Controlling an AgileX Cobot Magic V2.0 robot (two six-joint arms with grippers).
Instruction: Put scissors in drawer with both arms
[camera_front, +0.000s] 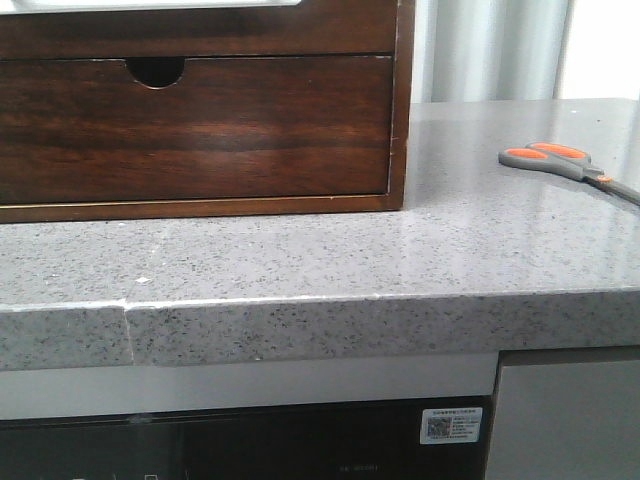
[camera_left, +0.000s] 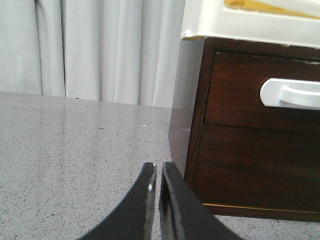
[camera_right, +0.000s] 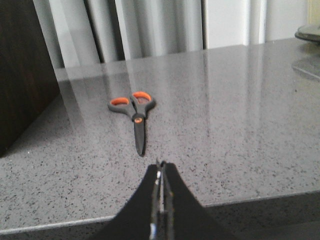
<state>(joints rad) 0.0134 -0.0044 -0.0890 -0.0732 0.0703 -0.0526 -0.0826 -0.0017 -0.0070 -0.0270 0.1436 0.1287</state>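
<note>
Grey speckled stone counter (camera_front: 300, 260) carries everything; its front edge runs across the front view, with a seam in the slab near the left. Dark wood cabinet (camera_front: 200, 110) sits at the back left of the counter. Notched drawer front (camera_front: 195, 125) fills the lower part, shut flush. Left wrist view shows a drawer (camera_left: 260, 90) with a white handle (camera_left: 290, 93) above another plain panel, and a white tray-like top (camera_left: 250, 20) on the cabinet. That drawer looks shut.

Scissors (camera_front: 565, 165) lie flat on the counter well to the right of the cabinet, blades closed, orange-and-grey loops toward the cabinet, tips running off the right edge of the front view. Bare counter all round them.

Left hand (camera_left: 157, 172): fingers pressed together, holding nothing, just off the cabinet's outer corner, low over the counter. Open counter on its far side from the cabinet.

Right hand (camera_right: 160, 170): fingers together, nothing held, near the counter's front edge, lined up with the scissors' (camera_right: 135, 115) blade tips, apart from them, with bare counter between.
</note>
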